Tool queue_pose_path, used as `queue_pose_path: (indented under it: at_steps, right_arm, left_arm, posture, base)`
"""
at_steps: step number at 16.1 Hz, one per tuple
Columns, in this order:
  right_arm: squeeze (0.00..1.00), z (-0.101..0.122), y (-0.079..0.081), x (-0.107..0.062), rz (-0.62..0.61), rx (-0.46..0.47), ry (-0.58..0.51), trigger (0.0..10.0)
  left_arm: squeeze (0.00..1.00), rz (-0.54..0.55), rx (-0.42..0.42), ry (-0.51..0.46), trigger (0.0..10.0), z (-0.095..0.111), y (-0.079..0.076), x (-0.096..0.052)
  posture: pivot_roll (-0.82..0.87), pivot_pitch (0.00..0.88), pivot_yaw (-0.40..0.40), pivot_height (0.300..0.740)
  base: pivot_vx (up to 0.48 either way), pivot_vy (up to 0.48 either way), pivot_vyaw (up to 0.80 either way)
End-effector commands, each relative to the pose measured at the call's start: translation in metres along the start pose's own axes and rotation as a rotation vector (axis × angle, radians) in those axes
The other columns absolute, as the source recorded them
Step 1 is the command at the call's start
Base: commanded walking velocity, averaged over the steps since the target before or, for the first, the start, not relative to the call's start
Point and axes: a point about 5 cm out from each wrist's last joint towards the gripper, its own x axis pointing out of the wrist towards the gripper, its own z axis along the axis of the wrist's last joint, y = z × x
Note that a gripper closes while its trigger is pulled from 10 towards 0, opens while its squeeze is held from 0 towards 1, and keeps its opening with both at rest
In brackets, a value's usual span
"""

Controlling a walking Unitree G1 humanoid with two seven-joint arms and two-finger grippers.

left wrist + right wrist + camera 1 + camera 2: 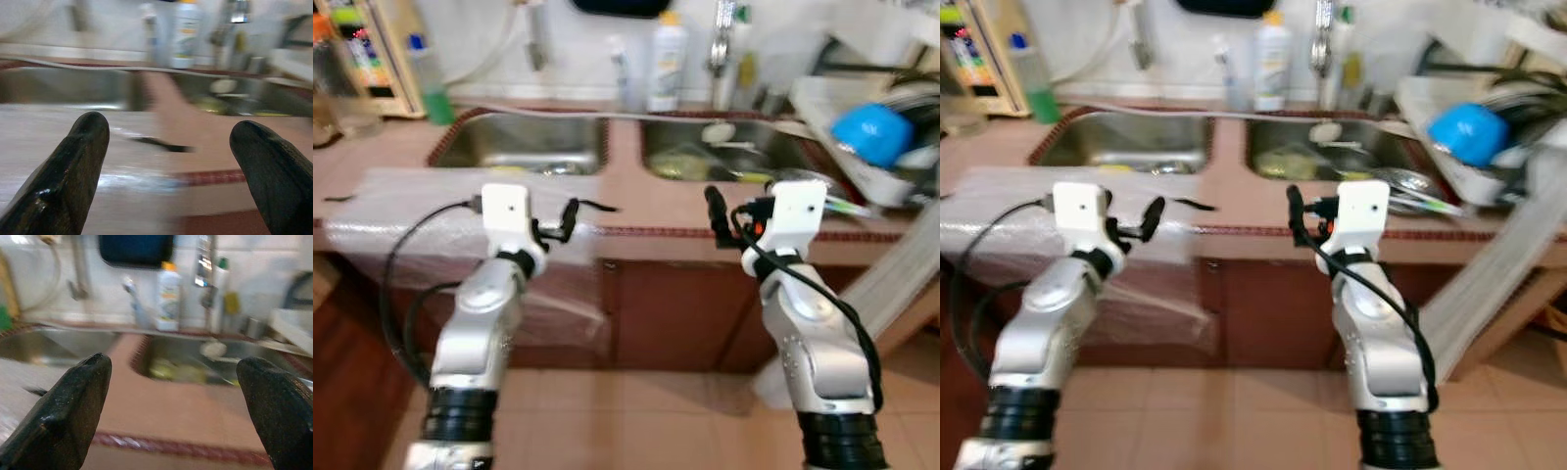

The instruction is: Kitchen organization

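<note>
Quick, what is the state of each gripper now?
Left gripper: open, holding nothing, in front of the counter.
Right gripper: open, holding nothing, facing the sink.

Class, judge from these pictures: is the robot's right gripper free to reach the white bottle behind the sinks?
Probably yes: the right gripper is open, and only counter and right sink lie before the white bottle.
</note>
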Motion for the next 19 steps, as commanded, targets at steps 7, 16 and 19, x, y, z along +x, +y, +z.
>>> queue_pose_path:
  at_steps: [7,16,19]
  right_arm:
    - [0.0,0.002,-0.001,0.002,-0.011,0.005,-0.01,10.0]
    - [0.0,-0.018,-0.001,0.003,-0.003,-0.002,0.074,10.0]
    - [0.0,-0.022,0.002,0.006,-0.008,0.011,0.088,10.0]
  left_arm:
    - [0.0,-0.01,-0.008,-0.013,10.0,0.005,0.002,0.001]
    - [0.0,0.043,-0.002,0.068,10.0,-0.02,0.017,-0.006]
    - [0.0,0.027,0.0,0.083,10.0,-0.03,0.021,-0.011]
  posture:
    - [0.01,0.0,0.004,0.74]
    - [0.03,0.0,-0.008,0.74]
    - [0.02,0.0,-0.006,0.74]
  base:
    - [0.0,-0.244,0.0]
    - [0.0,0.0,-0.78]
    - [0.0,0.0,-0.78]
